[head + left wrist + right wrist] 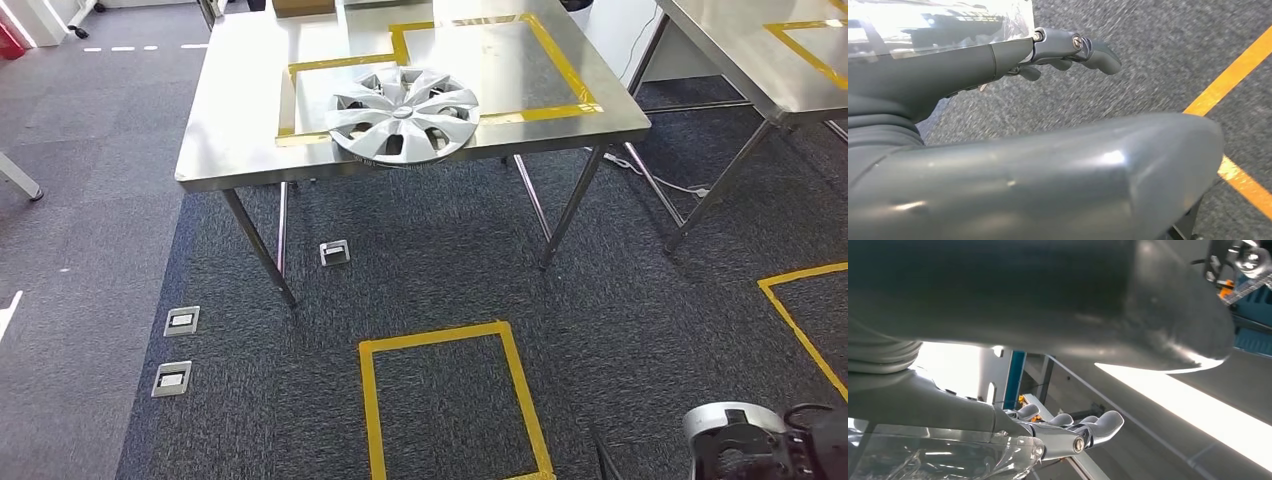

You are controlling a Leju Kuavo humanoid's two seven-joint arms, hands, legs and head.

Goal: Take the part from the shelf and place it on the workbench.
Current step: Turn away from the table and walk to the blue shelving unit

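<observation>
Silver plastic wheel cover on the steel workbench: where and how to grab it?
Grip the rim of the silver plastic wheel cover where it overhangs the near edge of the steel workbench, coming from the robot's side. It lies flat, so the overhang probably gives the fingers the only room underneath.

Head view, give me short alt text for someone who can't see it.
A silver wheel cover lies flat on a steel workbench, overlapping a yellow tape outline and slightly overhanging the near edge. Below, dark carpet carries a yellow tape square, and part of a second steel table stands to the right.
</observation>
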